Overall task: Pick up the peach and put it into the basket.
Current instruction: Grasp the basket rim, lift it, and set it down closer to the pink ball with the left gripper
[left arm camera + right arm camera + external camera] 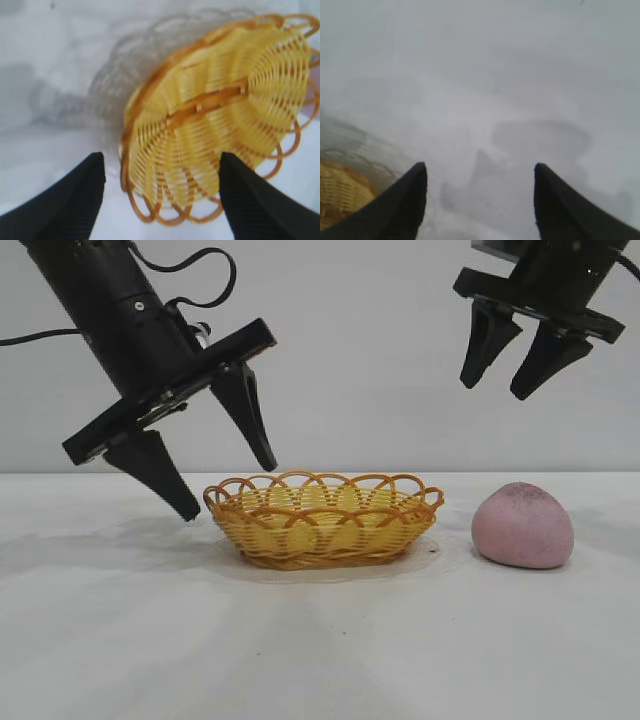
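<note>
peach [523,526] on table [320,660] right of basket [323,521] | left gripper [229,489], right gripper [497,387] agape, empty

Place: looking like a lab test bench
Evidence: bare white table [320,660] and plain grey wall [360,360] surrounding two black robot arms

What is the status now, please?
Left gripper open, empty, beside basket. Right gripper open, empty, high above peach. Peach on table, right of basket. Nothing in the way.
</note>
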Tool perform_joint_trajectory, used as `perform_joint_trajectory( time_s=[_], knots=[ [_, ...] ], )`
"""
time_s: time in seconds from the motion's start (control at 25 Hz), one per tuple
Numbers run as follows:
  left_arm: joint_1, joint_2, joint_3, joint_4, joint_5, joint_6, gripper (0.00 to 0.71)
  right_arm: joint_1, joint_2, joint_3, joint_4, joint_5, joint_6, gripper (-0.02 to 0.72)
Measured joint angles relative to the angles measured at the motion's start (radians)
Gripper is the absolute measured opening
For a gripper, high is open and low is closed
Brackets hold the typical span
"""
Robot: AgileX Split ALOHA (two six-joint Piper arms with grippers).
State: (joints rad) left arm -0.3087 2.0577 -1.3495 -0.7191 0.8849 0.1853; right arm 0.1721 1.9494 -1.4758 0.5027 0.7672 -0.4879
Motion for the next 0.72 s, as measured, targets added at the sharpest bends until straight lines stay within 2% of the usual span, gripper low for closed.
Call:
perform_joint_trajectory(
  time_s=[0.08,0.12,0.16,0.36,0.56,0.72],
  knots=[
    [0.004,-0.011,0.0,0.041,0.032,0.0,0.485,0.0,-0.007,0.0,-0.009,0.066,-0.002,0.396],
    [0.008,-0.017,0.0,0.063,0.048,0.0,0.485,0.0,-0.012,0.0,-0.013,0.095,-0.005,0.445],
    [0.015,-0.028,0.0,0.095,0.061,0.0,0.485,0.0,-0.014,0.0,-0.023,0.129,-0.009,0.458],
    [0.046,-0.133,0.0,0.261,0.082,-0.003,0.485,0.0,-0.024,0.0,-0.045,0.247,-0.007,0.45],
    [0.064,-0.27,0.0,0.485,0.117,-0.029,0.485,0.0,-0.024,0.0,-0.052,0.266,-0.001,0.45],
    [0.096,-0.318,0.0,0.781,0.224,-0.159,0.485,0.0,-0.024,0.0,-0.052,0.264,0.001,0.45]
  ],
)
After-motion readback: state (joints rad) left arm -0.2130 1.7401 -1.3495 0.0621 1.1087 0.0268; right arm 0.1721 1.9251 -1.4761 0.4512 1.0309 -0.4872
